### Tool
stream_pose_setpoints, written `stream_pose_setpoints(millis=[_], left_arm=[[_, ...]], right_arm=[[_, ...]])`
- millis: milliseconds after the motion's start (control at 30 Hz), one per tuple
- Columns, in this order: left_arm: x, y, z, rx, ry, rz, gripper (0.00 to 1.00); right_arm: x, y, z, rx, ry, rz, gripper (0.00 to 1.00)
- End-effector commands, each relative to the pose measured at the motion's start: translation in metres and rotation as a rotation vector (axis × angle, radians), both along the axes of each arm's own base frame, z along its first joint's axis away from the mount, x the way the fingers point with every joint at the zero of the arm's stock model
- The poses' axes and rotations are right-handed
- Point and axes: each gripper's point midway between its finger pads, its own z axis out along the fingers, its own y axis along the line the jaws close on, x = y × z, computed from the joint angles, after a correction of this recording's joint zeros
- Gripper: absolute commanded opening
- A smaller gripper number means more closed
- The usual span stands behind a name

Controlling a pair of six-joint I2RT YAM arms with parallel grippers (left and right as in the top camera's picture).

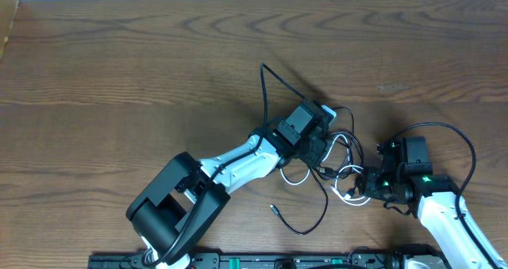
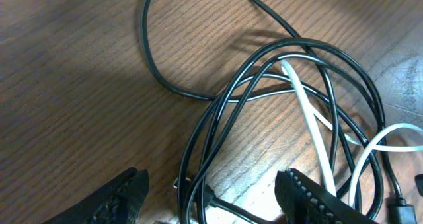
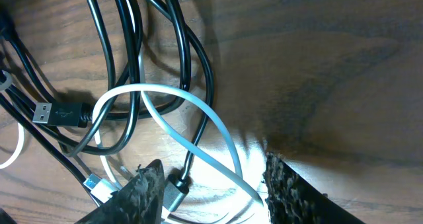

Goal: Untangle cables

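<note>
Only wrist views show left gripper [image 2: 213, 179] and right gripper [image 3: 213, 164] parted, straddling cables [image 2: 215, 100].

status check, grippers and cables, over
Both open: left gripper astride black cables, right gripper astride white cable. All one knotted pile. Nothing else in the way.

Tangled cables [image 1: 343, 159] — on wooden table [image 1: 119, 63]

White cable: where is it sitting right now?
The white cable lies right of centre in the overhead view, woven through the black cables between the left hand and right hand; one loop passes between the right hand's fingers.
</note>
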Motion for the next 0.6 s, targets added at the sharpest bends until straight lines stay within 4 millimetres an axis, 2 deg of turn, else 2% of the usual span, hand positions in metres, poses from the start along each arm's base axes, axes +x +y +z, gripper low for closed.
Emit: stream_pose_setpoints(millis=[0, 200, 267, 367, 500, 533, 567], left_arm=[[-0.001, 0.002, -0.009, 0.029, -0.001, -0.006, 0.66], [-0.006, 0.005, -0.031, 0.063, 0.038, -0.01, 0.65], [-0.011, 0.003, -0.037, 0.059, 0.067, -0.026, 0.59], [-0.011, 0.002, -0.034, 0.052, 0.064, -0.028, 0.39], [-0.008, 0.0, -0.018, 0.026, 0.038, -0.026, 0.13], [-0.007, -0.001, -0.011, 0.017, 0.029, -0.026, 0.08], [-0.007, -0.001, -0.005, 0.01, 0.022, -0.026, 0.08]], right_arm=[[0.0, -0.002, -0.001, -0.005, 0.001, -0.01, 0.46], [0.0, -0.002, -0.001, -0.005, 0.002, -0.01, 0.45], [0.0, -0.002, -0.001, -0.005, 0.002, -0.01, 0.45], [0.0, -0.002, -0.001, -0.005, 0.001, -0.01, 0.46], [0.0, -0.002, -0.001, -0.005, 0.001, -0.01, 0.46], [0.0, -0.002, -0.001, -0.005, 0.001, -0.01, 0.45], [0.0, -0.002, -0.001, -0.005, 0.001, -0.01, 0.45]])
